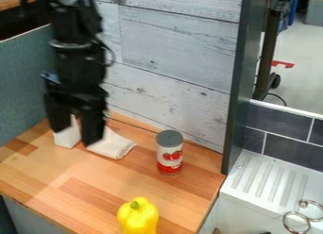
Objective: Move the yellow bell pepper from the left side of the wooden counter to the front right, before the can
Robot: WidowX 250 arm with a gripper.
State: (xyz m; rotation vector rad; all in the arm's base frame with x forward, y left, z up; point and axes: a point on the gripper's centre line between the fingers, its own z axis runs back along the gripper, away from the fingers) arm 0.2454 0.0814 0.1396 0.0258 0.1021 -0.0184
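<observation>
The counter (82,181) is striped wood, between a grey-blue panel (25,82) and a white ridged drainboard (268,181) under dark tiles (287,150). Pale planks (180,44) back it; pale floor (302,63) shows beyond. At the back left, the gripper (77,136), fingers apart, hangs by a white block (65,137) and cloth (112,146). Right of them stands a can (169,155); a yellow pepper (137,218) is in front.

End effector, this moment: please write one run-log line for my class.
end effector: open, near white cloth | can: upright | yellow pepper: nearer camera than can
</observation>
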